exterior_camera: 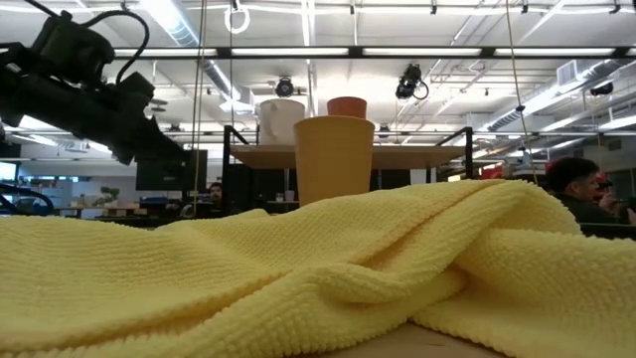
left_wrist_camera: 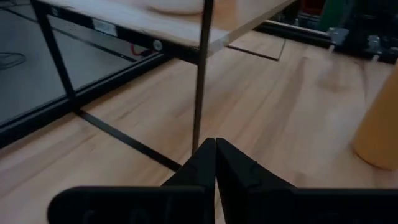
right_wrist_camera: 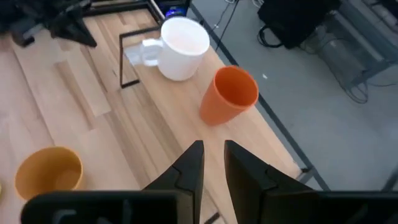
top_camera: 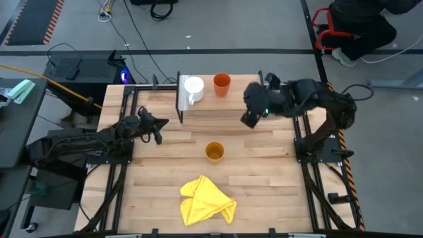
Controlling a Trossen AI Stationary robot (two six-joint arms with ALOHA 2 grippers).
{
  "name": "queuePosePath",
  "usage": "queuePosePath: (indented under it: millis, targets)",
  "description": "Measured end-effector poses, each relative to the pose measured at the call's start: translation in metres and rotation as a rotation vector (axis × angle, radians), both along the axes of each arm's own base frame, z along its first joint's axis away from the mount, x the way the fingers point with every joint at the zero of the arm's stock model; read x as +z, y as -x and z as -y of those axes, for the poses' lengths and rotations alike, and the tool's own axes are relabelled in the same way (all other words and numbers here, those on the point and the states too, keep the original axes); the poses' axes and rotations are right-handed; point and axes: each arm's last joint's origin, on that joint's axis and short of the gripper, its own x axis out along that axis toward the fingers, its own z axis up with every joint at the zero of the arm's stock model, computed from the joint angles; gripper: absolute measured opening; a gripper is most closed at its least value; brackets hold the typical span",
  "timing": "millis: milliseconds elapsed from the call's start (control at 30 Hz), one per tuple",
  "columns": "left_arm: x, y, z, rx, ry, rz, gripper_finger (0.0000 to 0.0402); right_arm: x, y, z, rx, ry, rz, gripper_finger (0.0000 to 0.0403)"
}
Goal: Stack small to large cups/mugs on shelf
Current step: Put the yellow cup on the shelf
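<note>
White mug (top_camera: 193, 88) and red-orange cup (top_camera: 222, 84) stand side by side on the shelf (top_camera: 231, 106); the yellow-orange cup (top_camera: 214, 151) waits on the counter (top_camera: 264, 185). My right gripper (right_wrist_camera: 212, 163), narrowly parted and empty, hovers above the shelf; my left gripper (left_wrist_camera: 215, 163) rests closed.

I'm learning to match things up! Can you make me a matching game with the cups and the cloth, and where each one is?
Things:
1. white mug
2. red-orange cup
3. yellow-orange cup
4. yellow cloth

Places:
A. crumpled on the table's near end
B. on the shelf, by the pale strip at its end
C. upright on the table, off the shelf
D. on the shelf, between the mug and the right gripper

Pairs: 1-B, 2-D, 3-C, 4-A
</note>
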Motion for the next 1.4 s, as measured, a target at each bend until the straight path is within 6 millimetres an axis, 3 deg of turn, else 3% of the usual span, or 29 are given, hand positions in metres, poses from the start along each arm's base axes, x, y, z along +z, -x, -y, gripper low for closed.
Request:
queuePosePath:
  millis: [233,467,733,967,1233,1400]
  targets:
    - [0.007,0.000,-0.004,-0.036,-0.005,0.121,0.0008,-0.054,0.020,-0.020,-0.002,0.018,0.033,0.0071]
    - [0.001,-0.002,-0.008,-0.013,0.065,0.102,0.0026,-0.114,0.044,-0.026,0.031,-0.051,0.152,0.0071]
    - [-0.001,-0.008,-0.010,-0.034,0.090,0.112,0.0016,-0.187,0.044,-0.030,0.076,-0.134,0.199,0.0071]
    - [-0.003,-0.013,-0.012,-0.032,0.081,0.117,0.0008,-0.202,0.032,-0.027,0.082,-0.147,0.237,0.0062]
    - [-0.008,-0.016,-0.016,0.040,0.074,0.097,0.0010,-0.207,0.014,-0.030,0.106,-0.131,0.249,0.0009]
    - [-0.010,-0.019,-0.017,0.055,0.072,0.097,0.0007,-0.213,0.007,-0.026,0.100,-0.142,0.234,0.0010]
